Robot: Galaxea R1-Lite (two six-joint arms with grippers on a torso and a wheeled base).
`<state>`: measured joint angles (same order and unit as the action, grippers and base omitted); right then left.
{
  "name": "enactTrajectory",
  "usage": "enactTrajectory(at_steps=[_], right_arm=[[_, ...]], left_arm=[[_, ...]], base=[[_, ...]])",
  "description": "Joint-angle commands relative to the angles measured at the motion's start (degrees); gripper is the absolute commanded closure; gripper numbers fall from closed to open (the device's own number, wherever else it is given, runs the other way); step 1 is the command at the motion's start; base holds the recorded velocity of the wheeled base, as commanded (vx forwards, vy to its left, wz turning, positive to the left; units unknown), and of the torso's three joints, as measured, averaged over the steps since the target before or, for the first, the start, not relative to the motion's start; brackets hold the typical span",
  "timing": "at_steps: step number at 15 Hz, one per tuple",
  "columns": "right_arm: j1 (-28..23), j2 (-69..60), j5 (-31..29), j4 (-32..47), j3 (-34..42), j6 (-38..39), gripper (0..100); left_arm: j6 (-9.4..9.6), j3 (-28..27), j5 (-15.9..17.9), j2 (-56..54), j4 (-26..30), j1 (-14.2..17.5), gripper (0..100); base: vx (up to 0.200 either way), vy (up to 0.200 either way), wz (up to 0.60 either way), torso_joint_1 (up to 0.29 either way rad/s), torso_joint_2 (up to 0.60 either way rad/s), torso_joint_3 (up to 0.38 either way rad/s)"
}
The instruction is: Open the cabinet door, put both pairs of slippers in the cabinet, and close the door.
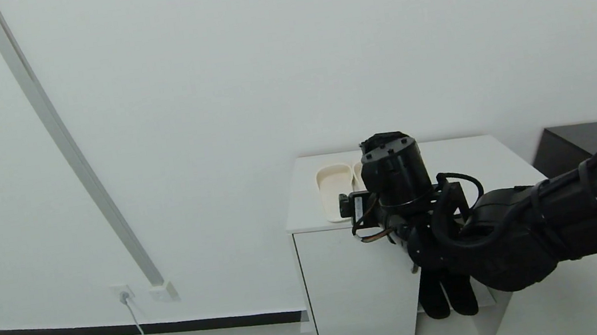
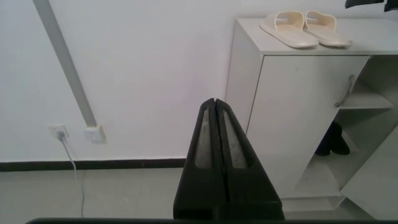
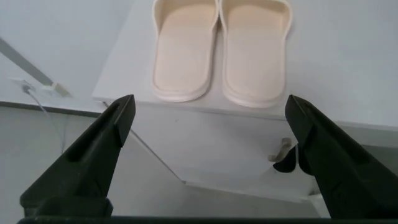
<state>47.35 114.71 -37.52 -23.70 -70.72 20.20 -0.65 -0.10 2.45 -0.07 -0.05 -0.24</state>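
Observation:
A pair of cream slippers (image 3: 221,46) lies side by side on top of the white cabinet (image 1: 360,286), near its front left corner (image 1: 336,188). My right gripper (image 3: 211,155) hovers open just in front of and above them, its fingers spread wide. The cabinet's right side stands open, its left door (image 2: 298,124) shut. A pair of black slippers (image 1: 446,293) stands inside on the bottom shelf (image 2: 333,140). My left gripper (image 2: 216,106) is shut on nothing, out in front of the cabinet and a little to its left.
A wall socket with a cable (image 1: 123,294) and a slanted grey conduit (image 1: 65,146) are on the wall left of the cabinet. A dark block (image 1: 567,146) stands right of it. The open door panel (image 2: 379,180) juts out at the cabinet's lower right.

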Motion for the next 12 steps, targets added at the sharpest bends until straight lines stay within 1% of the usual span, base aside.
enactTrajectory(at_steps=[1, 6, 8, 12], right_arm=[[0.02, 2.09, -0.8, -1.26, 0.05, 0.02, 0], [0.02, 4.99, -0.8, -5.74, 2.78, -0.25, 0], [0.11, 6.66, -0.8, -8.21, 3.48, -0.6, 0], [-0.24, 9.74, -0.27, -10.84, 2.43, -2.01, 0]], left_arm=[[-0.06, 0.01, 0.01, 0.07, 0.05, -0.02, 100], [-0.06, 0.01, 0.01, 0.07, -0.04, 0.07, 100], [-0.06, 0.01, -0.08, 0.07, -0.04, -0.02, 100], [-0.06, 0.01, -0.08, 0.07, -0.04, 0.07, 100]], base=[[0.2, 0.0, 0.0, -0.022, -0.01, -0.002], [0.2, 0.0, 0.0, 0.006, 0.0, 0.002], [0.0, 0.0, 0.0, 0.0, 0.0, 0.0], [0.0, 0.0, 0.0, 0.0, 0.0, 0.0]])
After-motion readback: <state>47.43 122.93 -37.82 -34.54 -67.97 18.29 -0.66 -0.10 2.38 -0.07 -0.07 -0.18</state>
